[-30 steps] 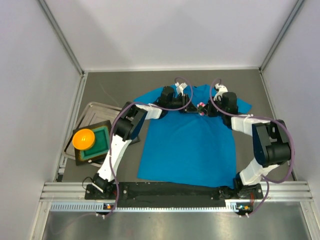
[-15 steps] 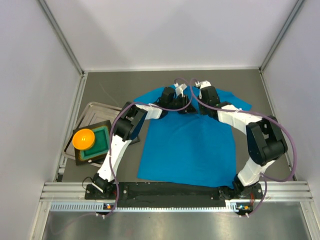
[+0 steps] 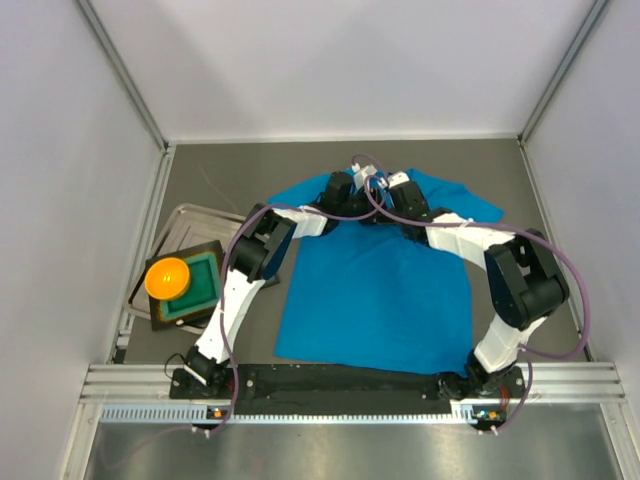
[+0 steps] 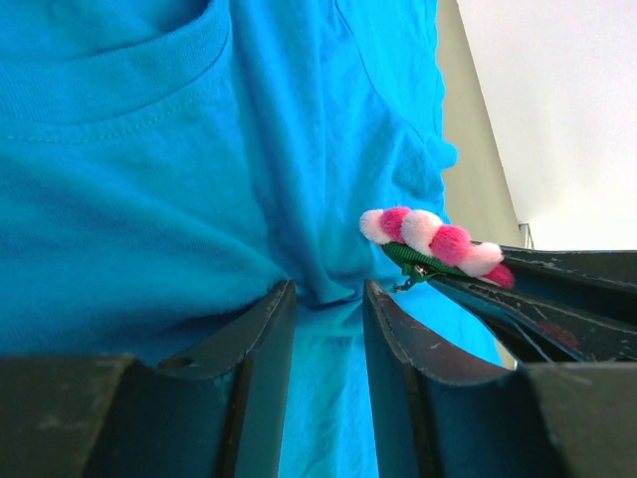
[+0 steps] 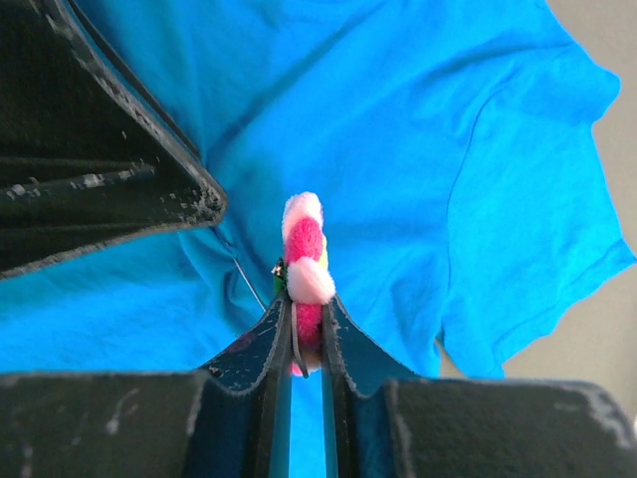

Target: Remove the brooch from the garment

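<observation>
— Blue shirt (image 3: 375, 300) lies spread flat, collar at the far side. Where is the brooch (image 5: 304, 254)?

— I have it in the right gripper (image 5: 307, 314), clenched edge-on around it. Its pink and white petals stick out past the tips, just over the cloth near the collar.

— Is it free of the shirt?

— I can't tell. A thin dark line runs from it toward the fabric.

— And the left gripper (image 4: 326, 294)?

— Just left of the brooch, tips on the shirt, with a pucker of cloth between slightly parted jaws. Whether it grips, I can't tell.
</observation>
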### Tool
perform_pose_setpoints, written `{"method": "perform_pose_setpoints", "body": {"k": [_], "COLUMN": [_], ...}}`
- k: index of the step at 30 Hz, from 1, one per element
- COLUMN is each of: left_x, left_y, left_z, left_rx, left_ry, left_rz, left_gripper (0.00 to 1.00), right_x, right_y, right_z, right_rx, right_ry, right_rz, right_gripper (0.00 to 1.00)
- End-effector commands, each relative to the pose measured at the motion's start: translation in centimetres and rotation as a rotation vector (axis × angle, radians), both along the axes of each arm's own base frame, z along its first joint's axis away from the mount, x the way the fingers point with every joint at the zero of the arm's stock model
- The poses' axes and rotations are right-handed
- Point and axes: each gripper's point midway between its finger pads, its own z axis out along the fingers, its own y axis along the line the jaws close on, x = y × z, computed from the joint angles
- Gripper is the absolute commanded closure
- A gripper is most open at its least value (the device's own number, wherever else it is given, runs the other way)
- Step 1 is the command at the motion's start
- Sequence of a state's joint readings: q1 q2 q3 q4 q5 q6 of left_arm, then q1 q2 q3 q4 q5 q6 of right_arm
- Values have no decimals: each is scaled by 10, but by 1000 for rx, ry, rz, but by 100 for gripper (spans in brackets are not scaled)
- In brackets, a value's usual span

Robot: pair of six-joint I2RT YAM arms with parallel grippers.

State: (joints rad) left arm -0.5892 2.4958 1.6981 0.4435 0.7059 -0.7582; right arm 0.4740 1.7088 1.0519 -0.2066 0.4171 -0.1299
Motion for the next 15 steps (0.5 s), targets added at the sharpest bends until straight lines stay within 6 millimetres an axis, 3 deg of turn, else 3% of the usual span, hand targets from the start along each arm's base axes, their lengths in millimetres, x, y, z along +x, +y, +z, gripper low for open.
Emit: {"method": "perform_pose_setpoints", "body": {"k": [1, 5, 7, 8, 10, 11, 12, 15], "left_x": [7, 9, 9, 6, 6, 5, 5, 13], "left_y": [1, 5, 6, 8, 11, 12, 12, 20], "left_z": [-12, -8, 5, 5, 24, 30, 42, 53], "left_rx": [39, 63, 63, 73, 58, 50, 35, 27], "left_ry": [-9, -49, -77, -90, -124, -141, -159, -179], "left_rz": [27, 25, 21, 14, 10, 11, 7, 34], "left_gripper": [60, 53, 51, 49, 48, 48, 48, 48], "right_x": [-8, -17, -19, -20, -17, -16, -12, 4], "right_y": [-14, -38, -42, -38, -46, -35, -46, -39], "right_z": [14, 15, 23, 22, 27, 32, 35, 41], "right_rx": [-61, -45, 32, 116, 246, 374, 427, 647], "right_ry": [-33, -32, -43, -32, -34, -30, -42, -47], "right_rz": [-12, -98, -127, -141, -193, -192, -230, -266], "right_gripper": [100, 100, 100, 100, 100, 100, 100, 100]}}
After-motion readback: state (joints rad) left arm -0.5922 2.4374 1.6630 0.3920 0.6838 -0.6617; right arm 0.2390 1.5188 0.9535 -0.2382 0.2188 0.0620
